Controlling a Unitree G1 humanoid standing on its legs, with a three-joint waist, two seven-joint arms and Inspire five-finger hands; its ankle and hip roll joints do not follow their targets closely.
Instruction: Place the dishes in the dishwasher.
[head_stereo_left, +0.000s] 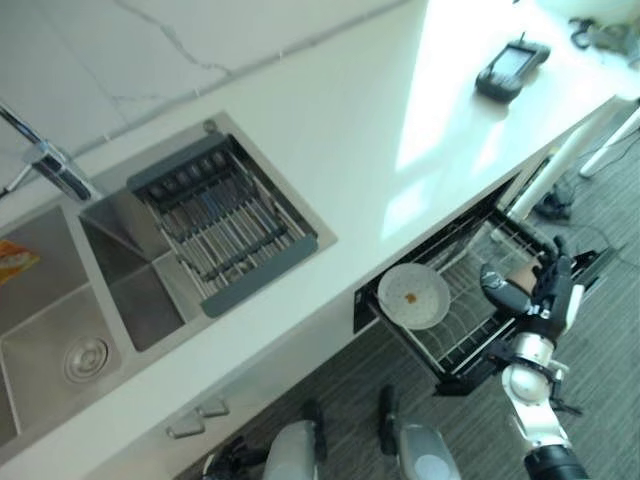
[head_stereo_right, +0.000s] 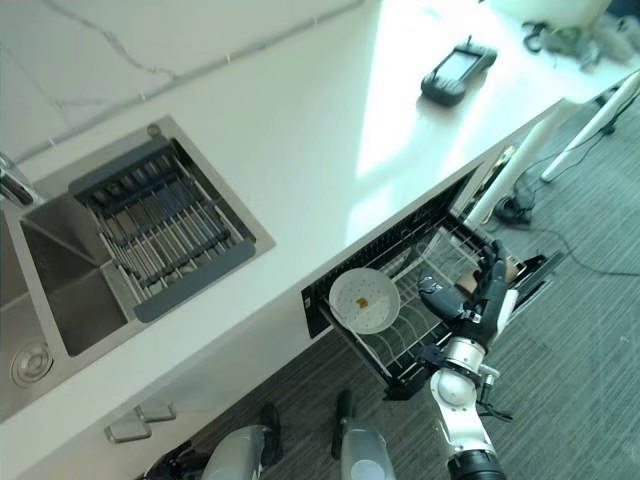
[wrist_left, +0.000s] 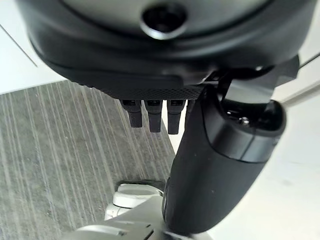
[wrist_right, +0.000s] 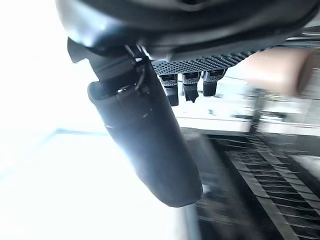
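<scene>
A round white plate (head_stereo_left: 413, 296) with a small orange-brown speck at its centre stands tilted in the pulled-out dishwasher rack (head_stereo_left: 470, 345), at the end nearest the sink. The rack is dark wire, drawn out from under the white countertop (head_stereo_left: 330, 130).

The right hand (head_stereo_left: 545, 285) hangs over the far end of the same rack, apart from the plate, with wire tines between the two. Its fingers are extended and loosely spread and hold nothing; the right wrist view shows the thumb (wrist_right: 145, 135) standing straight with the fingertips (wrist_right: 183, 85) short beside it. A pale tan object (wrist_right: 280, 70) lies just beyond the fingers; what it is cannot be told.

The left hand (wrist_left: 220, 165) shows in its own wrist view above grey striped flooring (wrist_left: 65, 150), fingers relaxed and empty.

On the countertop a dark handheld device (head_stereo_left: 510, 68) lies well apart from the rack. The stainless double sink (head_stereo_left: 110, 300) carries a grey slatted drying rack (head_stereo_left: 225, 225) across one basin, with a chrome tap (head_stereo_left: 45, 160) behind. An orange scrap (head_stereo_left: 15, 262) lies in the other basin.
</scene>
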